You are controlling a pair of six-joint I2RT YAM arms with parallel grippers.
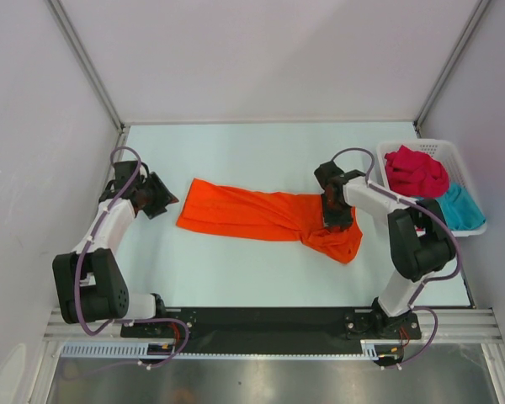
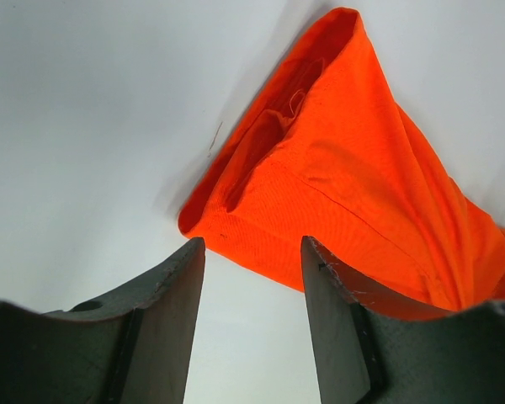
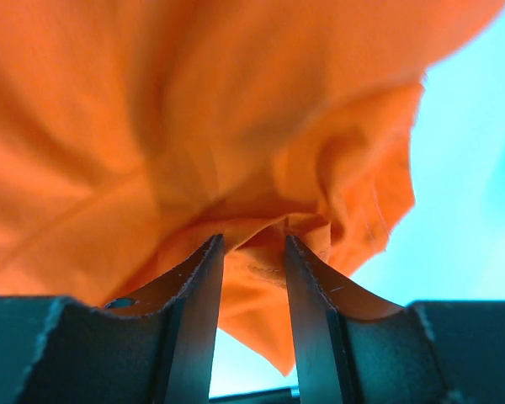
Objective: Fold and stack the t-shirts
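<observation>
We count three soft cloth t-shirts, each one plain colour. The orange t-shirt (image 1: 252,215) lies on the smooth pale table (image 1: 236,151), outside the white basket (image 1: 425,147) and off to one side of it. It is pulled out into a long strip. The end far from the basket is flat with a neat stitched hem. The end near the basket is bunched into a wrinkly lump.

There is one basket. It is hard plastic with little holes in its walls, like a net. Inside it the red t-shirt (image 1: 415,171) sits in a crumpled heap. The teal t-shirt (image 1: 461,208) lies scrunched right beside it, touching it.

We count two black grippers, and each has two hard, flat fingers. The right gripper (image 1: 337,215) is the one close to the basket. It sits on the lumpy end of the orange t-shirt. In its own camera its fingers (image 3: 194,320) stand partly open with a fold of orange cloth between them, so it is not yet holding the orange t-shirt.

The left gripper (image 1: 160,195) is the one far from the basket, just beside the flat end of the orange t-shirt. Its fingers (image 2: 168,320) stand apart, about halfway wide. We see bare table and the edge of the orange t-shirt between them. It holds nothing.
</observation>
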